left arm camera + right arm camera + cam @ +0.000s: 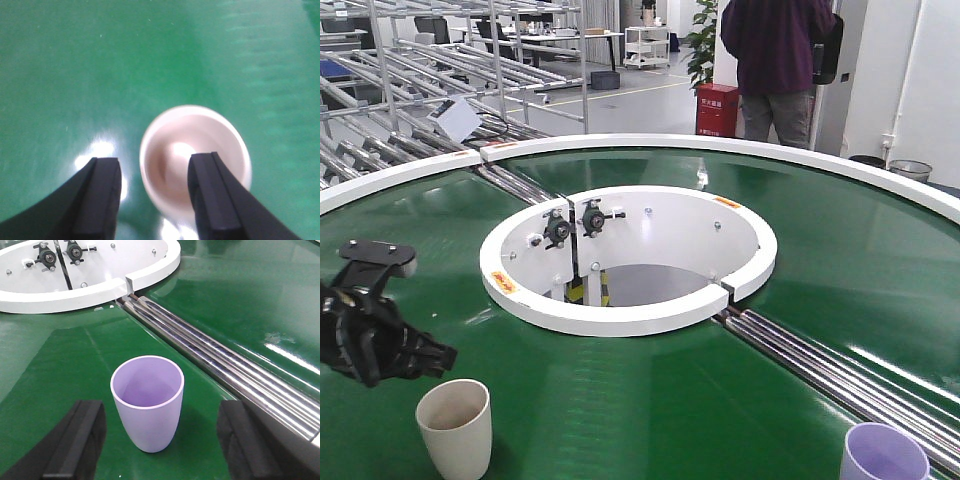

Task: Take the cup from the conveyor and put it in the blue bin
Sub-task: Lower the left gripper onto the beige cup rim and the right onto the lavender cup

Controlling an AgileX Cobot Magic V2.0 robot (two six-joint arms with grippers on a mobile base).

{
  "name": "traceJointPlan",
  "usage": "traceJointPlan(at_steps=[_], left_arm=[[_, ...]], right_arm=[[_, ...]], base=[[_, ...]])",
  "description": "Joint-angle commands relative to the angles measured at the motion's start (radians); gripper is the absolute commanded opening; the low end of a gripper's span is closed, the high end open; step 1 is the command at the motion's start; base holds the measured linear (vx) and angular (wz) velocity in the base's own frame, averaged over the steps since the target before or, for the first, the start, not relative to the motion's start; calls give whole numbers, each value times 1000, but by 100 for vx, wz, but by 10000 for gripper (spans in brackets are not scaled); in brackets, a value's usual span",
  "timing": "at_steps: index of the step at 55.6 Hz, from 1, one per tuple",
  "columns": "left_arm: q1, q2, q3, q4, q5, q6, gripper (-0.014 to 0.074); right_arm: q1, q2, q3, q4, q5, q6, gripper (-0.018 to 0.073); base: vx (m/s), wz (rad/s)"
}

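Note:
The conveyor [840, 250] has a glossy green belt around a white-walled round opening. A cream cup [453, 425] stands upright on the belt at the near left. My left gripper [428, 358] hovers just above and left of it, open. In the left wrist view I look down into the cream cup [175, 150]; the gripper [155, 200] is open, with one finger [215, 195] over the cup's mouth and the other outside its rim. A lilac cup [147, 402] stands upright beyond the open right gripper's [160, 450] fingers, untouched. It also shows in the front view [883, 455]. The blue bin is out of view.
Steel rollers [225, 365] cross the belt just right of the lilac cup. The white inner rim [620, 315] lies behind both cups. A person [775, 60] stands beyond the conveyor's far side, next to a red box [717, 108]. Metal racks [410, 90] stand at the far left.

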Motion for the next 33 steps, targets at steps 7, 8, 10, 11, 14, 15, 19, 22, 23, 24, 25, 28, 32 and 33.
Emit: traceJointPlan(at_steps=[7,8,10,11,14,15,19,22,23,24,25,28,32,33], left_arm=[[-2,68,-100,34,-57,-38,451],[-2,77,-100,34,-59,-38,451],[-2,90,-100,34,-58,-38,451],[-2,99,-100,34,-55,-38,451],[-2,118,-100,34,-40,-38,451],[-2,125,-100,34,-38,-38,451],[-2,146,-100,34,-28,-38,451],[-2,158,-100,32,-27,-38,451],[-2,163,-100,33,-27,-38,451],[-2,165,-100,33,-27,-38,451],[-2,166,-100,33,-27,-36,450],[-2,174,-100,33,-26,-20,443],[-2,178,-100,30,-25,-16,424],[-2,178,-100,28,-24,-16,417]], right_arm=[[-3,6,-35,-7,-84,0,536],[-3,6,-35,-7,-84,0,536],[-3,6,-35,-7,-84,0,536],[-3,6,-35,-7,-84,0,536],[-3,6,-35,-7,-84,0,536],[-3,6,-35,-7,-84,0,536],[-3,6,-35,-6,-78,0,536],[-3,6,-35,-3,-68,3,536],[-3,6,-35,-1,-66,3,536],[-3,6,-35,2,-61,8,536],[-3,6,-35,8,-58,11,536],[-3,6,-36,27,-31,23,533],[-3,36,-40,32,29,57,532],[-3,46,-43,32,48,64,532]], base=[[0,0],[0,0],[0,0],[0,0],[0,0],[0,0],[0,0],[0,0],[0,0],[0,0],[0,0],[0,0],[0,0],[0,0]])
